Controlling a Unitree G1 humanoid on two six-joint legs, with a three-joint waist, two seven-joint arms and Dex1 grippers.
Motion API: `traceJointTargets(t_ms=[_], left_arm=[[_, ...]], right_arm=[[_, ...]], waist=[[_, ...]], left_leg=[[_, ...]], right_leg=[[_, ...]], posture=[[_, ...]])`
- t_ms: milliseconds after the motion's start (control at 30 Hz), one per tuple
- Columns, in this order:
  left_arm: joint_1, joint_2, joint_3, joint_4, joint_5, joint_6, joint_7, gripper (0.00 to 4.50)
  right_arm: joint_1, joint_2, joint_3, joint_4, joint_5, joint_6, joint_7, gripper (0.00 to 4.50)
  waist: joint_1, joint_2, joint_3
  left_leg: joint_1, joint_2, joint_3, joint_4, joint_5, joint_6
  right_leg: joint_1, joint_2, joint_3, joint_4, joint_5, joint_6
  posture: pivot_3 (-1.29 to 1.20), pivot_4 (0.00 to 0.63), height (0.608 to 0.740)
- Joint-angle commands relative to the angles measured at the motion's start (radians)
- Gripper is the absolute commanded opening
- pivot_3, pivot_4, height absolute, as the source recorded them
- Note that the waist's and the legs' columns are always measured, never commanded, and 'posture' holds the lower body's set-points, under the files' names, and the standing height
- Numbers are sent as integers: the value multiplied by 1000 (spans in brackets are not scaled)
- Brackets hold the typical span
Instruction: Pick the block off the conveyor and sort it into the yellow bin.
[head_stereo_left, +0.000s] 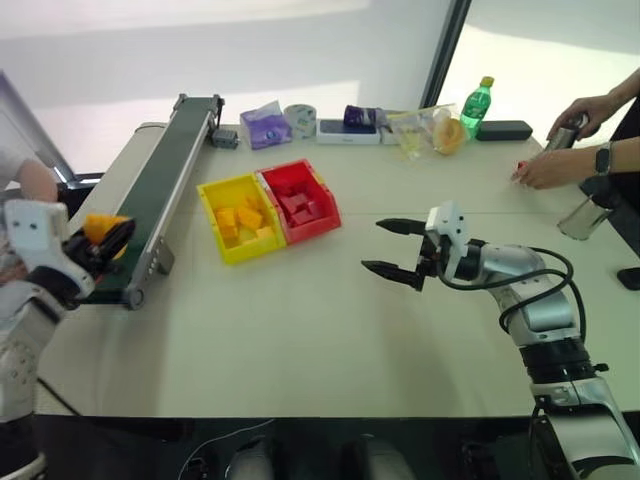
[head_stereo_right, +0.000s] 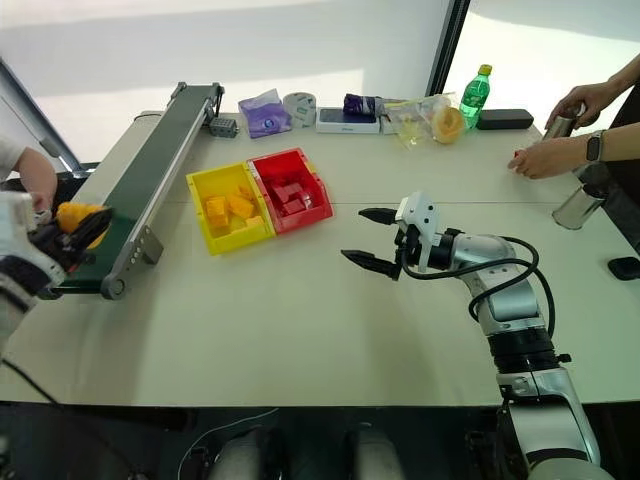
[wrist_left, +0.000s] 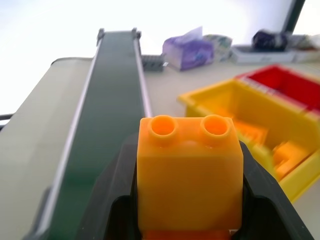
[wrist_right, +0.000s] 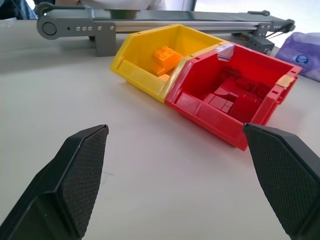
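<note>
**Ana:** Over at nine o'clock, what has the left claw (head_stereo_left: 100, 243) got?

**Ben:** It is clamped on the small yellow-orange plastic block (wrist_left: 187, 172), two studs on top, one black finger (wrist_left: 117, 200) pressed to each side. Block and claw sit above the near end of the long narrow conveyor with its dark green belt and silver-grey rails (head_stereo_left: 165, 180), which runs from about nine o'clock up toward eleven.

**Ana:** And the bins?

**Ben:** The small bright yellow open-topped plastic bin (head_stereo_left: 218, 190) stands near the middle of the pale counter (head_stereo_left: 300, 330), at roughly eleven o'clock from centre, just beside the conveyor. It already has several yellow-orange pieces inside. Touching it on the three o'clock side is a matching red plastic bin (head_stereo_left: 322, 190) holding red blocks.

**Ana:** The right claw (head_stereo_left: 397, 246)?

**Ben:** Spread wide, holding nothing, hovering over bare counter at about four o'clock, its fingers pointing toward the bins.

**Ana:** Anything at the far edge?

**Ben:** At twelve to one o'clock, a purple packet (head_stereo_left: 266, 125), a roll of tape (head_stereo_left: 300, 118) and a green plastic bottle (head_stereo_left: 476, 105). At two o'clock a person's hands (head_stereo_left: 545, 168) hold a silver metal cup just above the counter.
</note>
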Motion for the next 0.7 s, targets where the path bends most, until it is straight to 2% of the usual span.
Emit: traceJointTargets(t_ms=[33, 200, 267, 367, 467, 667, 700], left_arm=[[-112, -39, -92, -1, 46, -5, 74, 1378], [-313, -200, -241, 197, 194, -97, 199, 1378], [-365, -253, -280, 277, 234, -139, 202, 1378], [-433, -300, -334, 418, 293, -231, 168, 1378], [-499, -317, -332, 554, 318, -292, 156, 1378], [-556, -318, -315, 676, 339, -379, 122, 4251], [-555, -316, -317, 675, 347, -384, 124, 4436]], right_arm=[[-22, -1, -25, -31, 12, -3, -7, 4500], [-24, -1, -30, -48, 18, 11, -22, 4500], [-20, -2, -33, -48, 19, 11, -25, 4500], [-8, -2, -32, -51, 14, 5, -28, 4500], [0, -2, -35, -57, 15, 5, -34, 4500], [17, -8, -39, -71, 17, 5, -39, 4500], [19, -8, -39, -75, 18, 6, -41, 4500]], waist=[[-2, 0, 0], [-1, 0, 0], [-1, 0, 0], [-3, 0, 0], [-5, 0, 0], [-2, 0, 0], [-2, 0, 0]], left_leg=[[0, 0, 0, 0, 0, 0], [0, -2, 0, 0, 0, 0], [0, -3, 0, 1, 0, 0], [0, -3, 0, 1, 0, 0], [0, -3, 1, 0, 0, 0], [0, -3, 1, 0, 0, 0], [0, -3, 1, 0, 0, 0]], right_leg=[[0, 0, 0, 0, 0, 0], [0, 2, 0, 0, 0, 0], [0, 2, 0, 0, 0, 0], [0, 2, 0, 0, 0, 0], [-1, 3, 0, 0, 0, 0], [-1, 3, -1, 0, 0, 0], [-1, 3, -1, 0, 0, 0]], posture=[[0, 150, 740], [0, 150, 740], [0, 150, 740], [0, 150, 740], [0, 150, 740], [0, 150, 740], [0, 150, 740]])
